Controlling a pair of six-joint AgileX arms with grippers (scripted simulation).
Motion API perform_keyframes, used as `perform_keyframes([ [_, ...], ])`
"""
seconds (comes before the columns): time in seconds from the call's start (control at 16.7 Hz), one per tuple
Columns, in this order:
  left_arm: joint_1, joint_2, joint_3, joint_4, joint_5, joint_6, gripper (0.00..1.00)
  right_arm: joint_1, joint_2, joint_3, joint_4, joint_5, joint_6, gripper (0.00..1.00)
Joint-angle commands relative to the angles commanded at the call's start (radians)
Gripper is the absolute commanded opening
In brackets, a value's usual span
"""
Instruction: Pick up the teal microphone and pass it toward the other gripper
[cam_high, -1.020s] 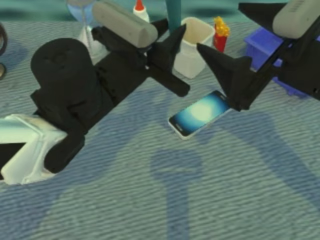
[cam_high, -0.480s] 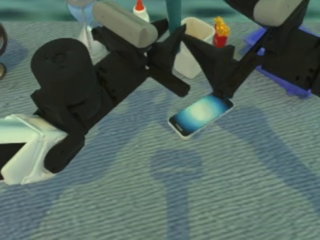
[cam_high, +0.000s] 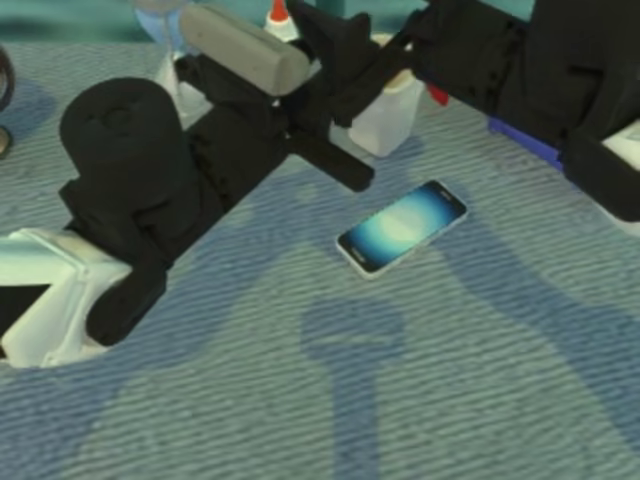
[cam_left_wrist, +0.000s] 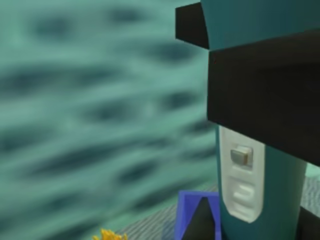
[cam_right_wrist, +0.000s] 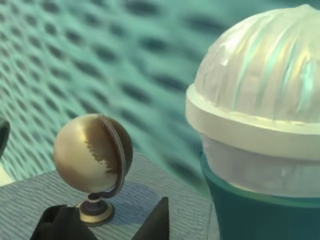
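The teal microphone (cam_left_wrist: 280, 190) stands upright in my left gripper (cam_left_wrist: 257, 225), which is shut on its handle below the white switch strip (cam_left_wrist: 241, 172). In the top view my left gripper (cam_high: 340, 120) is raised at the back centre. There the microphone is hidden behind the other gripper, my right gripper (cam_high: 340, 60). In the left wrist view that gripper's black fingers (cam_left_wrist: 265, 100) cross the upper handle. In the right wrist view the mesh head (cam_right_wrist: 260, 75) looms close. My right gripper (cam_right_wrist: 107, 225) is open, and the microphone lies beside its fingers, not between their tips.
A lit phone (cam_high: 402, 227) lies flat at the table's middle. A white cup (cam_high: 385, 120), a glue bottle (cam_high: 277, 10) and a blue box (cam_high: 520, 135) stand at the back. A small globe (cam_right_wrist: 92, 152) stands beyond my right gripper.
My right arm swung left and toward the back, bringing its open gripper from over the phone up against the held microphone. My left arm stayed still.
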Motion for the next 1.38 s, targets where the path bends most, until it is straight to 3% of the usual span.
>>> perform_keyframes([
  [0.24, 0.0, 0.0, 0.0, 0.0, 0.0, 0.0, 0.0, 0.001, 0.003, 0.003, 0.0, 0.001, 0.0, 1.0],
  [1.02, 0.0, 0.0, 0.0, 0.0, 0.0, 0.0, 0.0, 0.001, 0.003, 0.003, 0.0, 0.001, 0.0, 0.02],
  [1.38, 0.0, 0.0, 0.0, 0.0, 0.0, 0.0, 0.0, 0.001, 0.003, 0.003, 0.0, 0.001, 0.0, 0.0],
])
